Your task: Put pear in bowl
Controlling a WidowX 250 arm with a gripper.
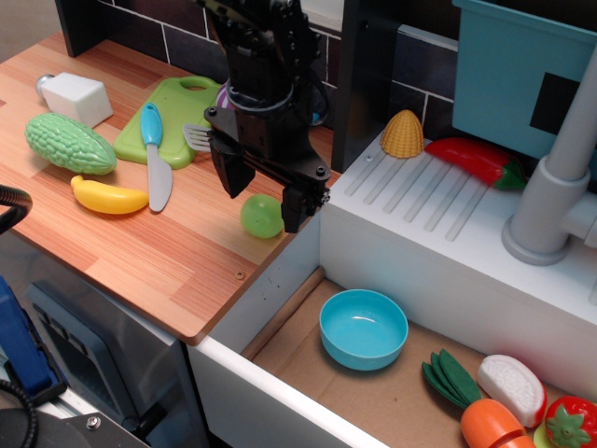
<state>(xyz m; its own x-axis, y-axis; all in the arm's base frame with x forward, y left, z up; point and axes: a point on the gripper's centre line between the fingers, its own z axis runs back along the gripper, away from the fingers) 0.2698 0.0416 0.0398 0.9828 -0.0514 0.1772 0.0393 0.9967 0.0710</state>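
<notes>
Wood-grain worktop (140, 252) fills the left of my view, and beside it sits a white sink unit (438, 252) with a ribbed drainboard and a lower cardboard-coloured basin floor. I see the black arm reaching down over the worktop's right edge, its end effector (263, 201) spread wide, one finger (229, 173) to the left and the other (295, 205) to the right of the pear (261, 216). The pear rests on the worktop between them, near the edge by the sink wall; I cannot tell whether either finger touches it. Farther left lie a bumpy green gourd (69, 143), a green cutting board (168, 117), a blue-handled knife (155, 154) and a yellow banana (109, 197). Down in the basin the light-blue bowl (364, 329) sits upright with nothing in it, well apart from the pear. A carrot (480, 411) lies to the bowl's right.
</notes>
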